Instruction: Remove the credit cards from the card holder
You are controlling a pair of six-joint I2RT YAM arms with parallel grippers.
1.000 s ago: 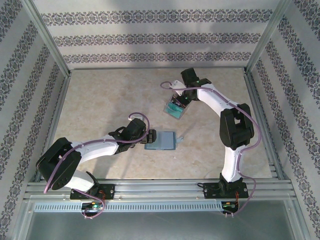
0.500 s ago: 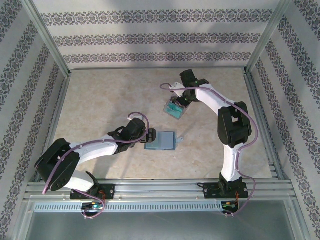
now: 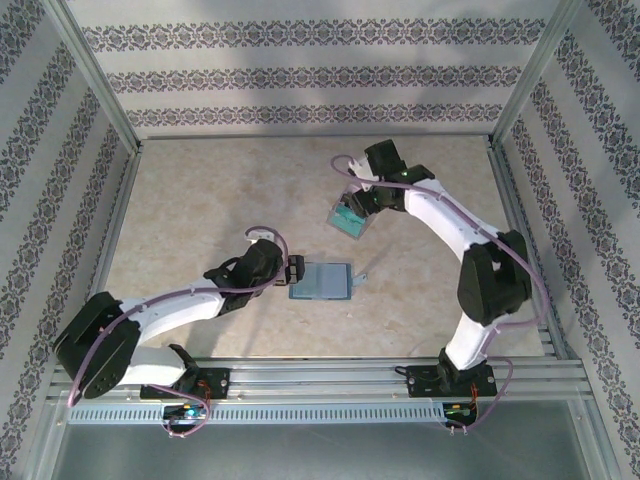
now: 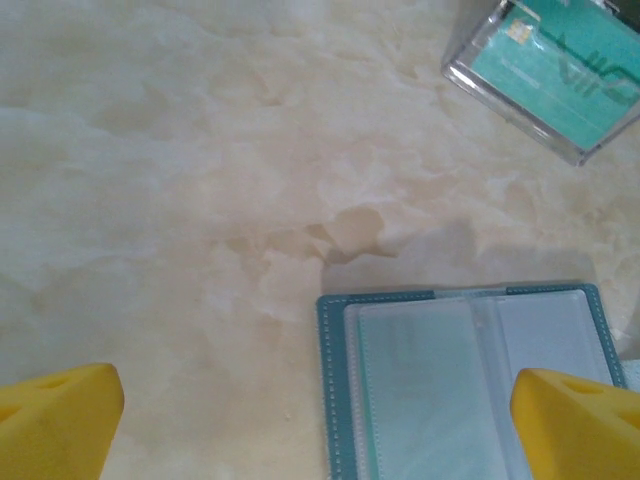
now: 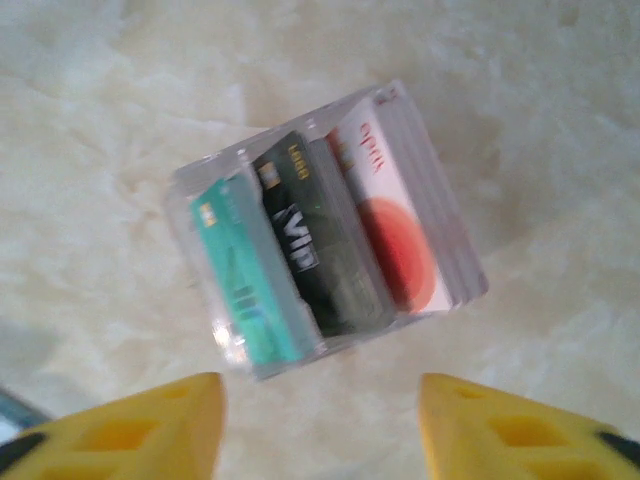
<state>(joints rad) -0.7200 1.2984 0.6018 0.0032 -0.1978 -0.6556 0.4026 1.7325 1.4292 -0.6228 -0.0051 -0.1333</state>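
Right pincer (image 5: 320, 405), jaws apart, should lift straight up, sparing the clear rectangular plastic box (image 5: 452, 240) of thin teal, dark-green and red-white cards (image 5: 300, 250) just beneath.

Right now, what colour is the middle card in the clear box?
The middle card is dark green; right wrist view.

The card holder (image 3: 322, 281) is laid open and flat on the counter (image 3: 200, 220), roughly mid-scene. It's slate blue-grey with stitched edges, and clear sleeves (image 4: 420, 380) are seen across both panels. A small strap tab (image 3: 362, 275) is stuck out at its right side. The credit cards (image 5: 320, 250) are found farther back and a bit right, well apart from it, packed side by side in a tilted clear box (image 5: 455, 250): one teal, one dark and marked VIP, one white with a red disc.
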